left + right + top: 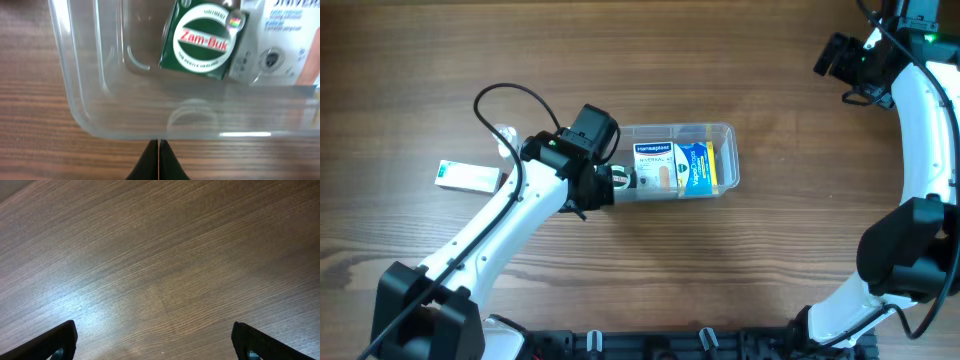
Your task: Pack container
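Left end effector pinched together, empty, just outside the long wall of the container. Right end effector spread wide over bare surface, well apart. Sits mid-surface, already holding a green Zam-Buk box and plaster boxes. Looks light, stiff yet thin-walled and slick; probably best pinched at the rim, straddling one wall.
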`<control>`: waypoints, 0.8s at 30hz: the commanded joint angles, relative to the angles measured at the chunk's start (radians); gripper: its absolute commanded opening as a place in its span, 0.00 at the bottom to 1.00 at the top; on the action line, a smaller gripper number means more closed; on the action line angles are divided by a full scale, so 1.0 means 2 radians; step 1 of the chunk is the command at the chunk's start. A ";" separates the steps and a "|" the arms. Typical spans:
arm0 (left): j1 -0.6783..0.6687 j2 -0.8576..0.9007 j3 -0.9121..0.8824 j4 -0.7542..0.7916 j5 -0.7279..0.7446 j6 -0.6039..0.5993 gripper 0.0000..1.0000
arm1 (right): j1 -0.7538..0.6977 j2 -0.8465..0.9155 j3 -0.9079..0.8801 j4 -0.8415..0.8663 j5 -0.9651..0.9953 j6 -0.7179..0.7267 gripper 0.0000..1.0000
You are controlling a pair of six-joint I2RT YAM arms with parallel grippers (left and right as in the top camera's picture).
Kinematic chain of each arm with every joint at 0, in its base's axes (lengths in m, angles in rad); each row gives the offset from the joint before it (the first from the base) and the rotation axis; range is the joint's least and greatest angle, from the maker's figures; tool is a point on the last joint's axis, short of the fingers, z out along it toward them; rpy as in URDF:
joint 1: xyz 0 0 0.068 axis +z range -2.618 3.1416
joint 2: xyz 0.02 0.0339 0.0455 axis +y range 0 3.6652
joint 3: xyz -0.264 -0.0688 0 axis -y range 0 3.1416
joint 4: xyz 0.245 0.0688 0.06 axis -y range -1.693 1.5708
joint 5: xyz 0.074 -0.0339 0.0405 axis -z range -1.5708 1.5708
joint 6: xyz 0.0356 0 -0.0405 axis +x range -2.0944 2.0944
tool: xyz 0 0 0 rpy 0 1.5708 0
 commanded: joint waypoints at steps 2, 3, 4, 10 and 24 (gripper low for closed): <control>-0.001 -0.028 0.017 -0.021 0.047 0.005 0.04 | 0.002 -0.013 0.009 0.001 -0.002 0.005 1.00; -0.001 -0.035 0.025 -0.022 0.048 0.005 0.04 | 0.002 -0.013 0.009 0.001 -0.002 0.005 1.00; -0.001 -0.043 0.034 -0.022 0.048 0.005 0.04 | 0.002 -0.013 0.009 0.001 -0.002 0.005 1.00; -0.001 -0.058 0.055 0.026 0.023 0.044 0.04 | 0.002 -0.013 0.009 0.001 -0.002 0.005 1.00; -0.001 0.054 0.055 0.065 -0.058 0.095 0.04 | 0.002 -0.013 0.009 0.001 -0.002 0.005 1.00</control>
